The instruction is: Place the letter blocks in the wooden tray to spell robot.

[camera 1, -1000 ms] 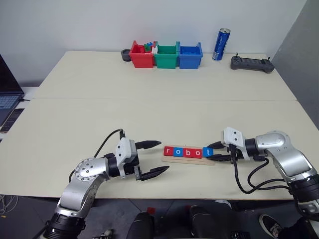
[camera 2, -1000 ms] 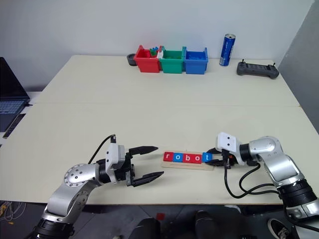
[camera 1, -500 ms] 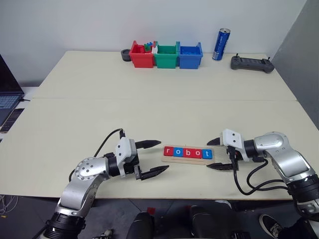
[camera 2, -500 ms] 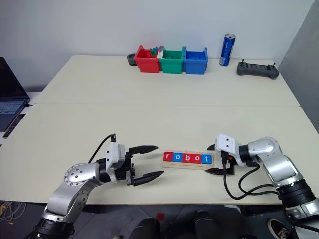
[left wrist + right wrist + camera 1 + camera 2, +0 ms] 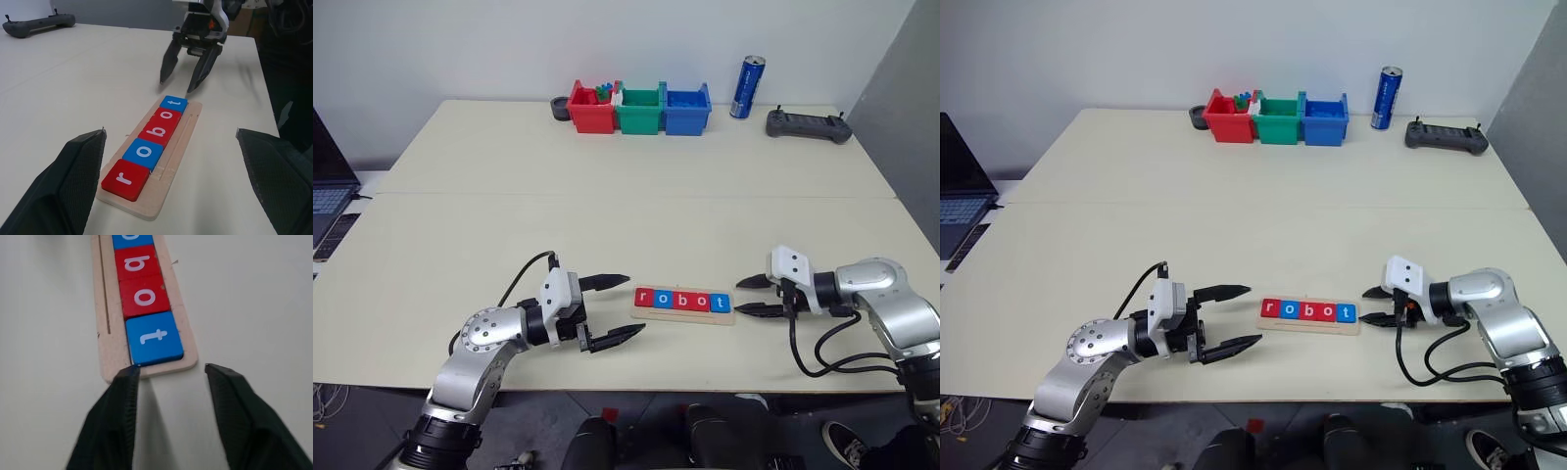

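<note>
**Left eye view: all five blocks seated in the tray, both tools off it**

Left eye view gives me the whole cream bench, with a seam running across it. At the far edge I see three plastic bins side by side, red, green and blue, a dark round object just beside the red one, a blue drinks can standing upright, and a black handheld controller lying flat. A laptop sits off the bench on the robot's left.

Near the front edge lies the wooden tray, flat and lengthwise across my view. The letter blocks sit in it in one row, touching one another, reading r, o, b, o, t: red, blue, red, red, blue. In the left wrist view a narrow groove runs alongside the row.

My left tool is on the left of the tray, near its r end, fingers spread wide with nothing between them. My right tool is just beside the t end, apart from the tray, its fingers parted and empty; the right wrist view shows the t block ahead of the two black fingertips.
</note>
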`<action>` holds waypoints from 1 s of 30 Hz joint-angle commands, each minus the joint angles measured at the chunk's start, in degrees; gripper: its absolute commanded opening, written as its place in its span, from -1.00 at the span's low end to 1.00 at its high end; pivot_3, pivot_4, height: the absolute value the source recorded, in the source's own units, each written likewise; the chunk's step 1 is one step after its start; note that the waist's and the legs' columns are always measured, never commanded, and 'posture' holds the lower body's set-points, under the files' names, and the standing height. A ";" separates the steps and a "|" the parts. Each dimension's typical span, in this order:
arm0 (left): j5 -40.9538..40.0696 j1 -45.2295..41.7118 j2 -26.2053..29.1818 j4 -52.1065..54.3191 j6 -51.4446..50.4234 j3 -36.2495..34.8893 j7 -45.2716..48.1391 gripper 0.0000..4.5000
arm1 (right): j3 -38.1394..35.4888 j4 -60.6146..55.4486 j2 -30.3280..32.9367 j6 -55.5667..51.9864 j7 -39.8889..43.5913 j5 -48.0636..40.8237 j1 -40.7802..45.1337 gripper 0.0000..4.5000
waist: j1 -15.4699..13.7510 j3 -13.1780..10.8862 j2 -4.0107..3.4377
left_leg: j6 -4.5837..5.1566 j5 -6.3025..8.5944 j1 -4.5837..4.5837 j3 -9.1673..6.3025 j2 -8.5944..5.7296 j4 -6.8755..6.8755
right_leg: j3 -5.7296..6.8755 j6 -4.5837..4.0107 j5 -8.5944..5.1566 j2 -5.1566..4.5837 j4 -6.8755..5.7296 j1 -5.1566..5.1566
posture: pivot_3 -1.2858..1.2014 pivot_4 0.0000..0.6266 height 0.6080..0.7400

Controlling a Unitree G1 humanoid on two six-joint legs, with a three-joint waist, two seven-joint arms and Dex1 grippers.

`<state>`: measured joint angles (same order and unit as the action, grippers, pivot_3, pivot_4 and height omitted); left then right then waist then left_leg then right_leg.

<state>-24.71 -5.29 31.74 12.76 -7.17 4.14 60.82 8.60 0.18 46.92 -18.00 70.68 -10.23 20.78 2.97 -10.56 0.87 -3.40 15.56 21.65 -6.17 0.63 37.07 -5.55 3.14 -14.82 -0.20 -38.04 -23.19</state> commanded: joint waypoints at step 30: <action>1.40 0.64 1.89 1.13 -1.20 -0.93 -2.18 1.00 | -5.37 -10.25 4.21 -6.98 2.40 -8.66 -3.03 -0.43 | -0.12 0.00 0.00 | 0.00 0.00 0.01 -0.02 0.00 0.00 | 0.01 0.00 0.00 0.00 0.01 0.00 | 0.03 -0.52 1.00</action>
<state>-23.83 -4.70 32.87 12.75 -8.36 4.14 59.23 6.10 -5.92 49.75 -22.18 71.88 -15.01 18.48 2.85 -10.56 0.87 -3.40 15.56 21.65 -6.20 0.63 37.06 -5.54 3.14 -14.82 -0.20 -38.04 -23.19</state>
